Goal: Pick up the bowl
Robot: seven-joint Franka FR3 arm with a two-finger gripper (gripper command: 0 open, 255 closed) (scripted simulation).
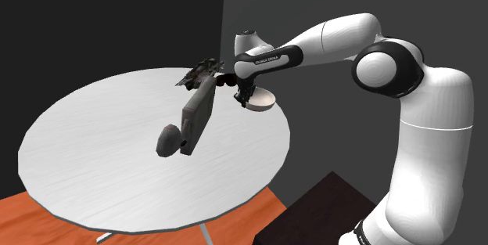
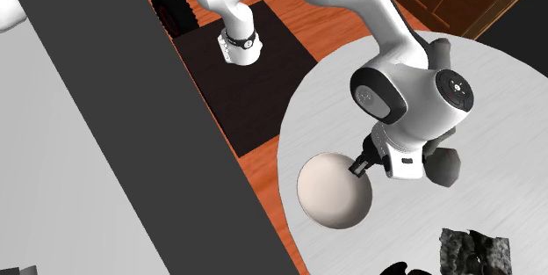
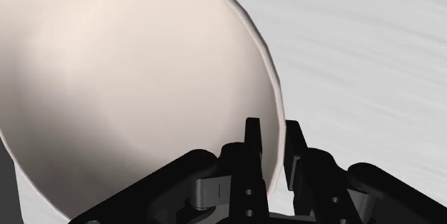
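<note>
two fingers (image 3: pixel 252 147) of your gripper (image 3: pixel 274 133) were clamped on the rim of the pale bowl (image 3: pixel 129 79), tilted near the round white table's (image 1: pixel 102 157) edge, so you were mid-lift, i judged, and next needed a steady raise.

Flat, even light; bright tabletop (image 1: pixel 94 149), dim grey walls (image 1: pixel 266 1), soft gradient inside bowl (image 3: pixel 107 79)
</note>
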